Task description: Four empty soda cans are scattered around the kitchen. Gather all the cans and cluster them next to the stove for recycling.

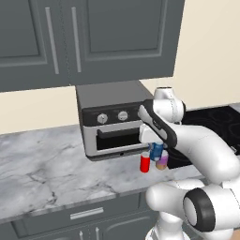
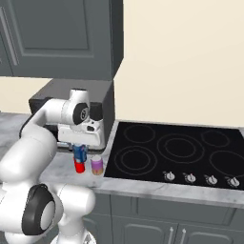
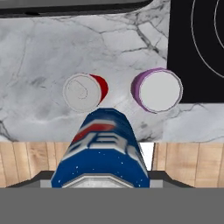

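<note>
Your hand (image 1: 156, 151) pinches the blue can (image 3: 103, 151) left of the stove (image 2: 181, 152); light, thin-walled, slick, so squeeze mid-body gently.

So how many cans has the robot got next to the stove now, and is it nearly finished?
Two look done: a red can and a purplish-pink can stand upright on the counter beside the stove. In hand: the blue can, held in the jaws of the gripper above those two, not yet put down. Left: set it down with them.
</note>
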